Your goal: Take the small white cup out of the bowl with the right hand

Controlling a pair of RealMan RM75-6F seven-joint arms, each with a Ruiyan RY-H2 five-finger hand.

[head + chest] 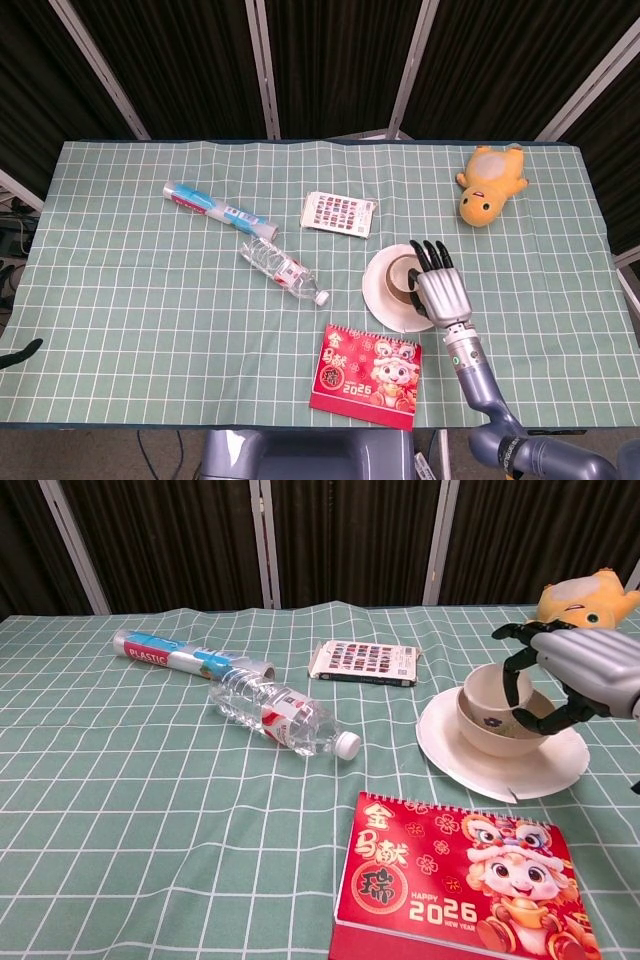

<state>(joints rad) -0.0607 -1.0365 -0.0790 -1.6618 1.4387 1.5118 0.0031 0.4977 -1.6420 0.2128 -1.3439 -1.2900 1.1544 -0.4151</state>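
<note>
- Green checked worktop (150, 290) carries a plate (455, 755) with the bowl (480, 732).
- My right robot hand (570, 675) curls its fingers around the tilted small white cup (490, 690), seemingly gripping it.

Evenly and brightly lit from above; soft, short shadows under bottle (283, 716) and plate (470, 762). Sharp focus across tablecloth (150, 290), mild glare on calendar (462, 880). Backdrop dark, no visible blur

One cup (492, 692), bowl (500, 732), plate (455, 750), bottle (280, 716), calendar (455, 880), plush toy (488, 182), tube (210, 205), card (339, 214).
</note>
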